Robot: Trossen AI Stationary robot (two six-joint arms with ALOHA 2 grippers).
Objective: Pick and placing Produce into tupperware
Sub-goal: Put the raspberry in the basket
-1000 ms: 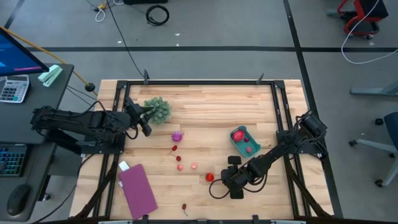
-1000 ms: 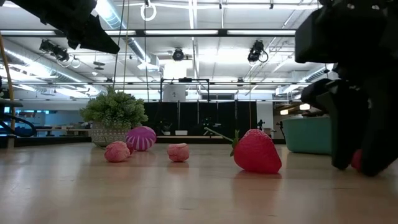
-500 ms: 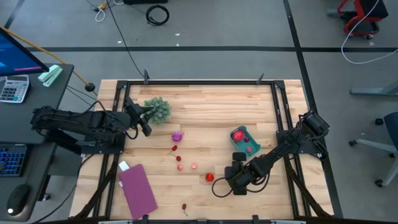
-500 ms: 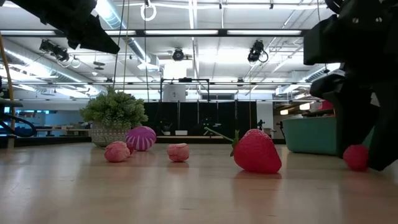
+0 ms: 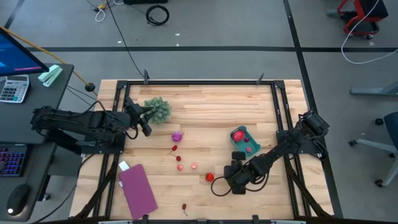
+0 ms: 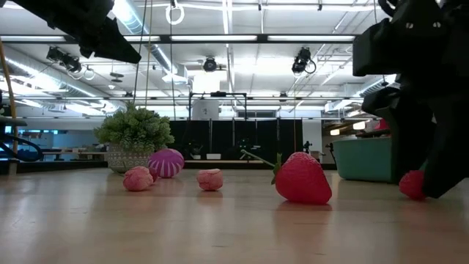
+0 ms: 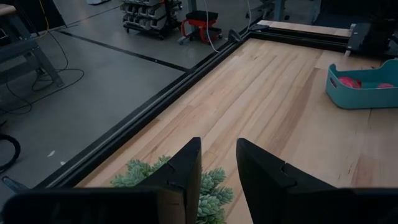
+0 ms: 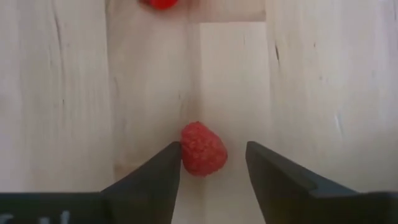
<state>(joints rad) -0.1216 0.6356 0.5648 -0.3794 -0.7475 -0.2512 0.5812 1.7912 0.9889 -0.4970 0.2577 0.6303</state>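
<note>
My right gripper point(image 8: 212, 149) is open and low over the table's near right part point(image 5: 232, 184), pointing down. A small red raspberry point(image 8: 203, 149) rests on the wood between its fingers, close to one of them, and also shows in the low view point(image 6: 412, 185). A red strawberry point(image 5: 209, 177) lies just to its left. The teal tub point(image 5: 244, 141) stands beyond, with red pieces in it. A purple ball point(image 5: 178, 136) and several small red and pink pieces point(image 5: 180, 163) lie mid-table. My left gripper point(image 7: 217, 165) waits open above the green clump point(image 5: 158, 109). My right gripper comes from above with a finger on either side of the raspberry. One finger's inner face point(image 8: 171, 160) stands right at the raspberry's side point(image 8: 184, 149); I cannot tell whether they touch. The other finger point(image 8: 261, 163) is clearly apart. The raspberry sits on the table.
A flat purple rectangle point(image 5: 137, 188) lies near the near left corner with a white scrap beside it. One small stemmed piece point(image 5: 185, 207) lies at the near edge. A black frame point(image 5: 280, 112) borders the table. Bare wood stretches across the far half.
My right gripper has drawn slightly up and toward the far edge. In the low view the raspberry was mostly hidden behind a finger and now shows between the fingers. The left arm has kept still.
</note>
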